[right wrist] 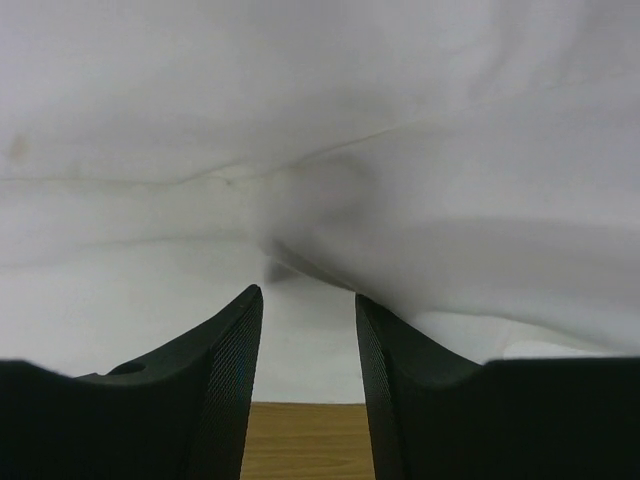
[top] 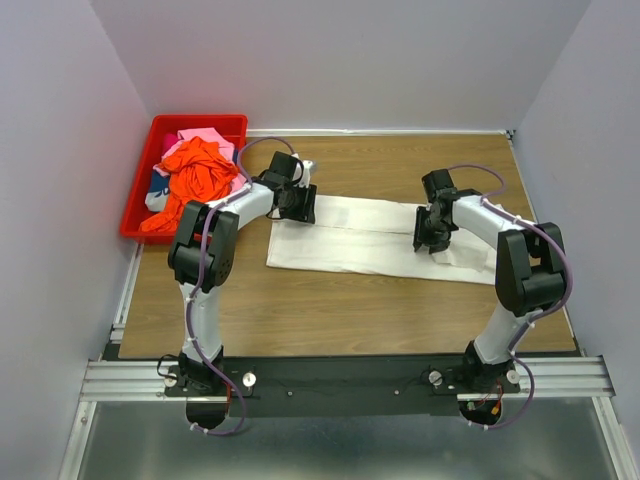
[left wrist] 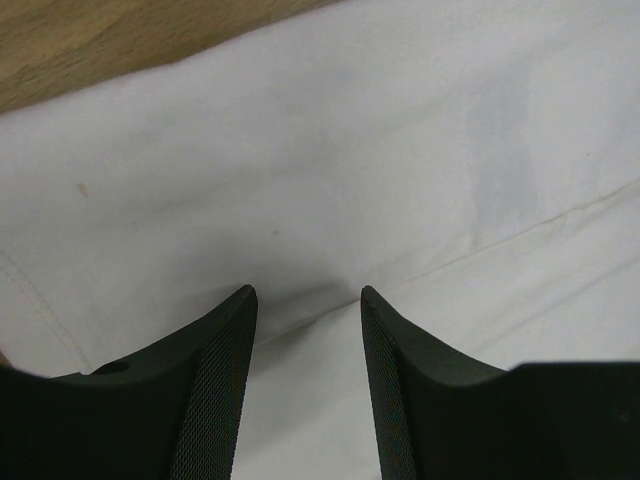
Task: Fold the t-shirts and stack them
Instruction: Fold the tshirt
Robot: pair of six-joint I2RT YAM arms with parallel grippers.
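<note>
A white t-shirt (top: 370, 236) lies folded into a long band across the wooden table (top: 330, 300). My left gripper (top: 297, 203) is down on its left end; in the left wrist view the gripper (left wrist: 305, 295) is open, with white cloth (left wrist: 330, 150) under and between its fingers. My right gripper (top: 430, 232) is down on the shirt's right part; in the right wrist view it (right wrist: 307, 292) is open, with a raised fold of white cloth (right wrist: 400, 230) just ahead of its fingertips. Neither gripper holds cloth.
A red bin (top: 150, 160) at the back left holds an orange shirt (top: 195, 170), a pink one (top: 212, 138) and others. Grey walls close the table on three sides. The table's near wood strip shows in the right wrist view (right wrist: 300, 440).
</note>
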